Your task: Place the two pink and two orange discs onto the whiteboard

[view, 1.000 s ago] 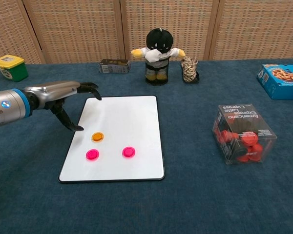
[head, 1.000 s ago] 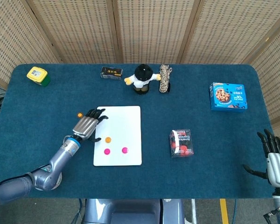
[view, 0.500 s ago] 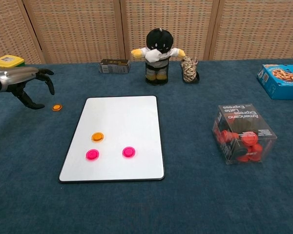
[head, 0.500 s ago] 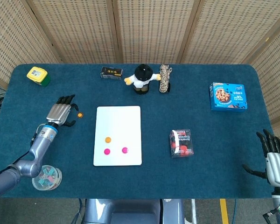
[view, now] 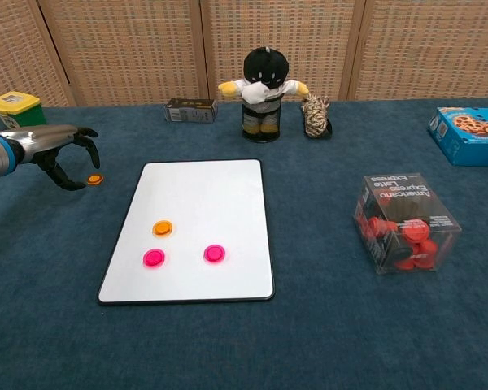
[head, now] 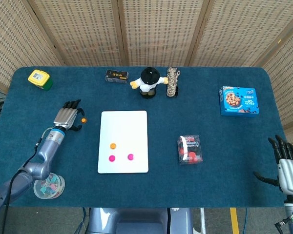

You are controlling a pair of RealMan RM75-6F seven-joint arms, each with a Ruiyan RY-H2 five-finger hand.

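Note:
The whiteboard (head: pixel 132 124) (view: pixel 203 195) lies flat in the middle of the table. One orange disc (head: pixel 113 145) (view: pixel 162 227) and two pink discs (head: pixel 112 157) (head: pixel 130 157) (view: pixel 153 257) (view: pixel 215 253) rest on it. A second orange disc (head: pixel 83 120) (view: pixel 94 179) lies on the blue cloth left of the board. My left hand (head: pixel 68 116) (view: pixel 61 154) hovers just left of that disc, fingers apart and curved toward it, holding nothing. My right hand (head: pixel 288 168) hangs at the table's right front corner with its fingers spread, far from the discs.
Along the back stand a yellow-green container (head: pixel 39 78), a black box (head: pixel 116 76), a plush toy (head: pixel 149 82) and a rope coil (head: pixel 173 81). A blue cookie box (head: pixel 239 100) sits at right, a clear box of red items (head: pixel 189 149) right of the board, and a clear tub (head: pixel 49 184) front left.
My left hand left the board's upper left corner and swung left off the board, then edged back right to the loose orange disc. The right hand stayed put.

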